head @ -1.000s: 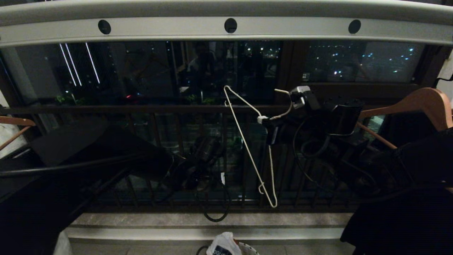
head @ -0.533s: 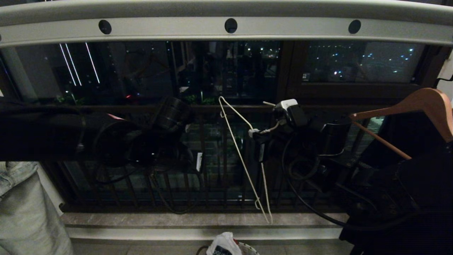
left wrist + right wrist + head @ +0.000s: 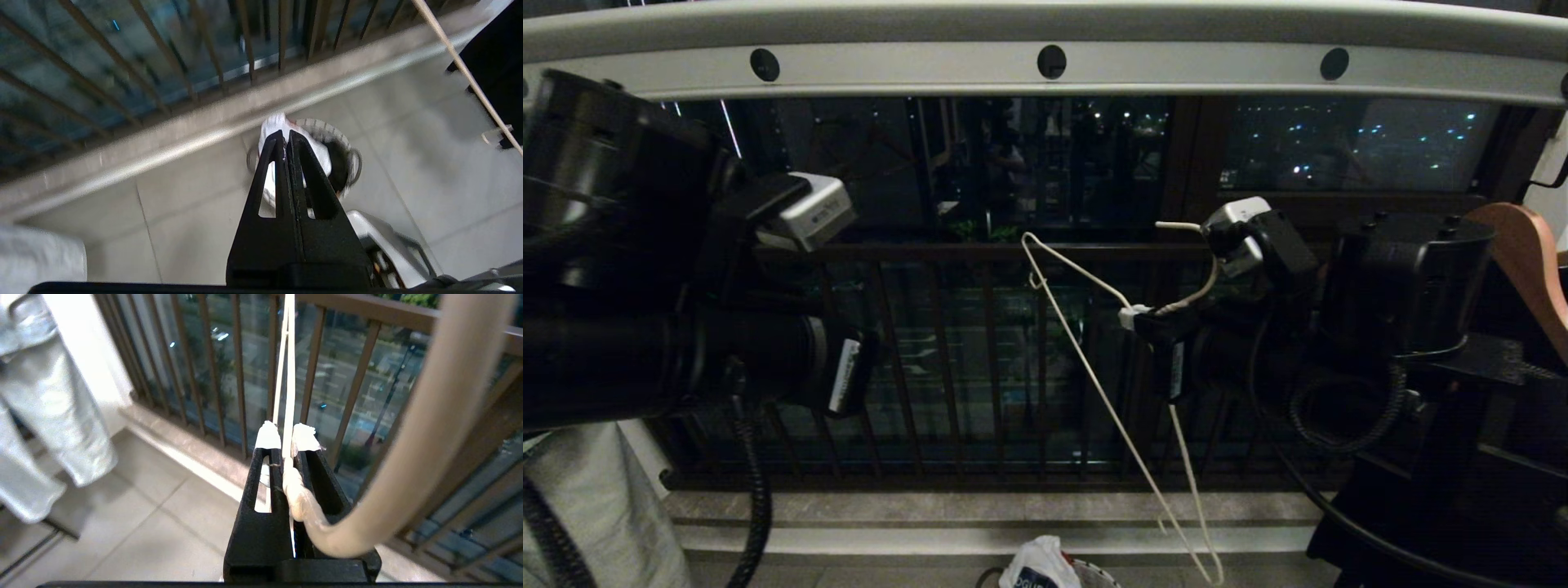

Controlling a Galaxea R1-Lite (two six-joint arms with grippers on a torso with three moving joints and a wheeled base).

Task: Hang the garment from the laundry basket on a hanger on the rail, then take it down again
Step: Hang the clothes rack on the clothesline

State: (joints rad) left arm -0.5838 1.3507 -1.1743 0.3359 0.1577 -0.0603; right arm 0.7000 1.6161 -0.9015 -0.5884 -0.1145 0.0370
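Note:
The white wire hanger (image 3: 1112,408) hangs tilted below the pale rail (image 3: 1045,61), clear of it. My right gripper (image 3: 1134,315) is shut on its twisted neck; in the right wrist view the white-tipped fingers (image 3: 267,437) pinch the hanger (image 3: 289,375), and the hook curls back past them. My left gripper (image 3: 284,136) is shut on nothing and points down at the laundry basket (image 3: 327,125) on the floor. The garment (image 3: 274,124) lies bunched in the basket. It also peeks into the head view, garment (image 3: 1037,557) over basket (image 3: 1098,574).
A brown wooden hanger (image 3: 1523,261) with dark cloth (image 3: 1421,539) under it hangs at the right. The dark brown railing (image 3: 980,367) and a stone sill (image 3: 980,510) run behind. Pale jeans (image 3: 53,416) hang at the left. My left arm (image 3: 645,327) fills the left side.
My left arm has swung up from low on the left to high and close on the left. The right gripper has moved a little with the hanger, whose lower end now reaches lower and further right.

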